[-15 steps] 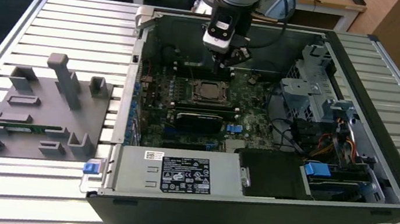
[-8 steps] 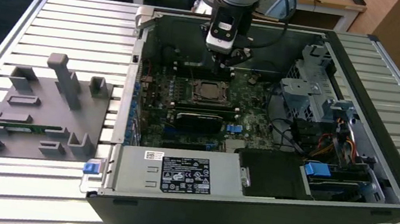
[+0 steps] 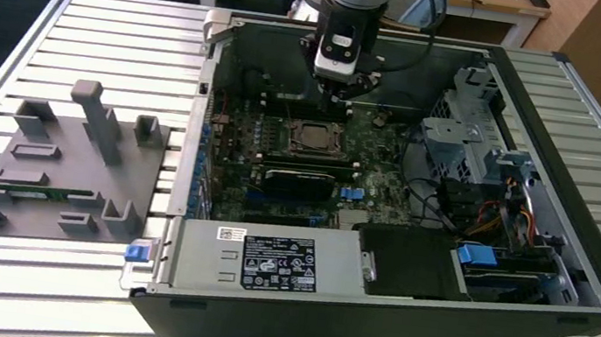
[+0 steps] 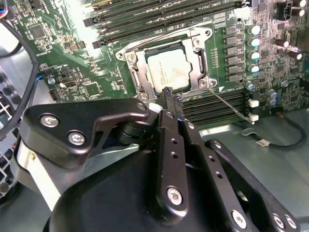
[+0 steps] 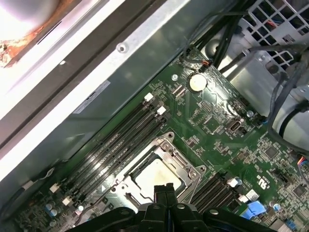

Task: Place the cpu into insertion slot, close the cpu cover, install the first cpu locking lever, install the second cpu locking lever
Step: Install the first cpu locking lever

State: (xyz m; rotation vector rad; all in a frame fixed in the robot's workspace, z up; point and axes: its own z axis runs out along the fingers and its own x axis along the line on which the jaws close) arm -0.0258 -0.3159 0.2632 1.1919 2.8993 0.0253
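The cpu [image 4: 166, 70] lies flat in the insertion slot on the green motherboard, its dull grey top showing through the window of the cpu cover [image 4: 200, 60]. The silvery cover frame lies down around the chip. A thin metal locking lever [image 4: 231, 105] sticks out from one corner of the socket, over the dark memory slots. My gripper [image 4: 172, 96] hangs just above the socket's edge, fingers pressed together with nothing between them. In the first wrist view the gripper [image 5: 164, 188] overlaps the near edge of the cpu [image 5: 155, 175]. In the exterior view the gripper [image 3: 341, 96] stands over the socket [image 3: 314, 138].
The open black computer case [image 3: 372, 329] lies on a slatted metal table [image 3: 84, 32]. A drive cage and cables [image 3: 479, 158] fill the exterior view's right side of the case. A grey fixture block [image 3: 71, 163] sits at the exterior view's left. A labelled power supply [image 3: 264, 261] lies at the near side.
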